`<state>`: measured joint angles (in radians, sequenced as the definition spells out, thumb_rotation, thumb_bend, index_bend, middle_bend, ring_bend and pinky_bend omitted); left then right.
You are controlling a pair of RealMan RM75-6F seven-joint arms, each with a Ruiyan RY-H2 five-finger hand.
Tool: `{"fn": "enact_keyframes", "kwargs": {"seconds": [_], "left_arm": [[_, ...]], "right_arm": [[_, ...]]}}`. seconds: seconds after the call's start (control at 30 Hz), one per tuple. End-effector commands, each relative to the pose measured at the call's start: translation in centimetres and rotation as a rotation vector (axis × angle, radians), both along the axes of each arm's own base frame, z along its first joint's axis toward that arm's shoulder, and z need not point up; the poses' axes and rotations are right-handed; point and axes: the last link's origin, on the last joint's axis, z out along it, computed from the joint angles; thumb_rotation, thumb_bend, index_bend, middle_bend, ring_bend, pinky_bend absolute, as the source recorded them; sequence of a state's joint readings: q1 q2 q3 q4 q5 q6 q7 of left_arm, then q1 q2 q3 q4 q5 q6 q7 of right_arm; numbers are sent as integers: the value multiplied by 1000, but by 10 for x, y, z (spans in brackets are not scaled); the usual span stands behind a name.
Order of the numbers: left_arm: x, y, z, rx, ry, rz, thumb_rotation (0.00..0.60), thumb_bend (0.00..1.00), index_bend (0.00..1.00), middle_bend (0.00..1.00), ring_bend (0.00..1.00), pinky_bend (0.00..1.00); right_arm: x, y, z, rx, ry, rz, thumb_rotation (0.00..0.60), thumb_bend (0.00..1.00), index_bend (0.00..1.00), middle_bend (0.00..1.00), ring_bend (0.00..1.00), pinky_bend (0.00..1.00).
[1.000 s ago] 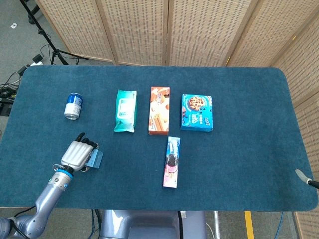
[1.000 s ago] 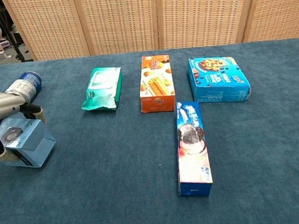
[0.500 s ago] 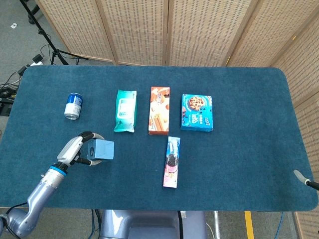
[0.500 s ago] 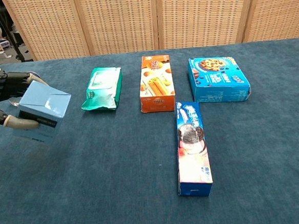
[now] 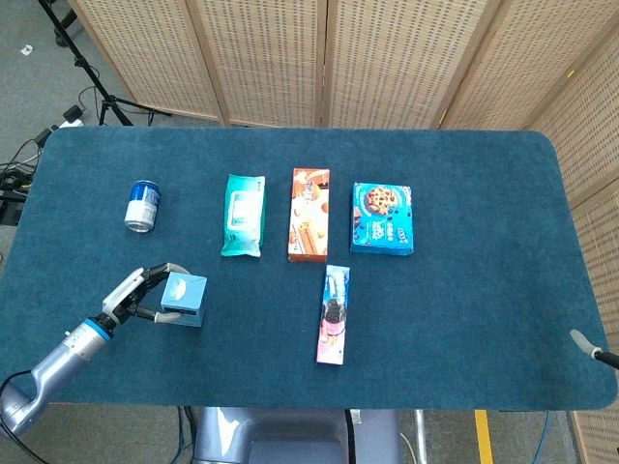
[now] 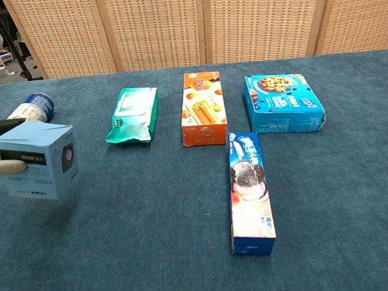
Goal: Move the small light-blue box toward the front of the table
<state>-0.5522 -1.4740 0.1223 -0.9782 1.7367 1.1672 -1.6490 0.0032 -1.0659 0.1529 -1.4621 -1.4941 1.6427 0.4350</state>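
Observation:
The small light-blue box (image 5: 184, 299) is held in my left hand above the blue table near its front left, also seen in the chest view as a cube (image 6: 36, 160) with dark print on its face. My left hand (image 5: 133, 298) is at the box's left side, its fingers around the box; only its fingertips (image 6: 2, 166) show in the chest view. My right hand (image 5: 586, 343) barely shows at the table's right front edge, too little to tell how its fingers lie.
A blue can (image 5: 143, 205) stands at the back left. A teal wipes pack (image 5: 242, 215), an orange biscuit box (image 5: 309, 214) and a blue cookie box (image 5: 382, 218) lie in a row. A long cookie pack (image 5: 334, 314) lies nearer the front.
My left hand lifted and turned the box from under its palm and still holds it above the table.

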Motion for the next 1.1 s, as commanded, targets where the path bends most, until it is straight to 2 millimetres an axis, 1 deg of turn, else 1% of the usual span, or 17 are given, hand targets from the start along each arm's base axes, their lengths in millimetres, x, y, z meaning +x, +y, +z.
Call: {"fn": "enact_keyframes", "kwargs": {"seconds": [0.03,0.17,0.2,0.23,0.3,0.33,0.37,0.43,0.47,0.53,0.63,0.77,0.87,0.9,1.0,1.03,1.1], "left_arm": [[-2,-4,-14,-38,-12,-16,600,245,539,534,282,145],[-6,-3,-18,-24,27,-30,600,234,539,534,282,145],[-7,-3,-20,-17,39,-31,600,230,538,527,282,145],[-8,-3,-21,-16,51,-32,600,224,537,491,259,144],[-9,-3,-23,-23,81,-38,600,220,492,334,140,96],[-10,-3,-24,-27,109,-48,600,219,427,196,59,53],[-12,-3,-25,-25,136,-57,600,218,342,83,9,14],[-13,-5,-27,-18,201,-85,600,218,215,1,0,0],[-13,-5,-28,-15,224,-95,600,217,161,0,0,0],[-13,-6,-29,-8,242,-97,600,217,96,0,0,0],[-12,-8,-27,-2,258,-100,600,215,20,0,0,0],[-9,-12,-20,21,240,-109,600,213,0,0,0,0],[-8,-18,-8,54,204,-119,600,211,0,0,0,0],[-8,-22,2,88,190,-135,600,209,0,0,0,0],[-6,-33,23,141,176,-178,600,204,0,0,0,0],[-5,-36,33,172,189,-201,600,203,0,0,0,0],[-2,-40,45,208,206,-218,600,190,0,0,0,0]], "right_arm": [[0,0,1,-2,-2,0,600,0,0,0,0,0],[-1,0,1,-4,-4,-2,600,0,0,0,0,0],[-1,0,1,-4,-4,-2,600,0,0,0,0,0],[0,0,1,-4,-3,-1,600,0,0,0,0,0],[0,0,1,-3,-3,0,600,0,0,0,0,0],[0,0,1,-3,-3,0,600,0,0,0,0,0],[0,1,1,-3,-4,0,600,0,0,0,0,0],[0,1,1,-3,-6,-1,600,0,0,0,0,0],[0,1,1,-3,-8,0,600,0,0,0,0,0],[0,1,2,-3,-9,1,600,0,0,0,0,0],[0,2,2,-3,-10,2,600,0,0,0,0,0],[0,2,2,-4,-10,3,600,0,0,0,0,0],[0,3,3,-8,-11,4,600,0,0,0,0,0],[0,3,3,-8,-12,4,600,0,0,0,0,0],[0,3,3,-7,-11,4,600,0,0,0,0,0],[1,3,3,-7,-11,6,600,0,0,0,0,0],[1,4,3,-6,-11,7,600,0,0,0,0,0]]}}
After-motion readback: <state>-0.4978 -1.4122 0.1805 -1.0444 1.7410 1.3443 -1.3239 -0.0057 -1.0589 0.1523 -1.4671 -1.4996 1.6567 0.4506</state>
